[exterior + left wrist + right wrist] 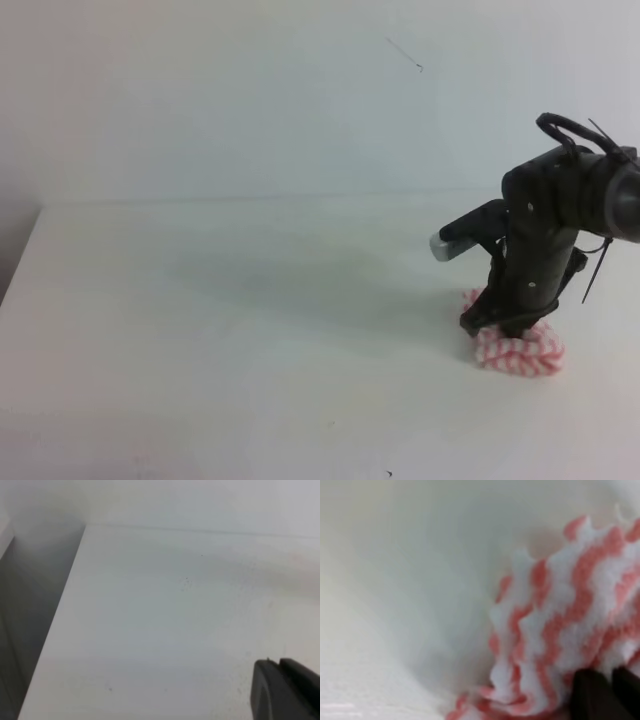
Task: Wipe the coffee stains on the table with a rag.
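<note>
One white surface (220,330) fills the frame. One right pincer (497,325), lower right, clamped on the one striped rag (520,350), pressing it down. My left pincer (287,690): state can't tell.

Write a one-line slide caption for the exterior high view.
Right gripper shut on the striped rag, pressing it onto the white table.

Bright, flat, washed-out light overall. Faint soft shadow on the worktop (250,330) left of the arm. Right wrist view badly blurred: rag (565,630) out of focus. Left wrist view soft.
</note>
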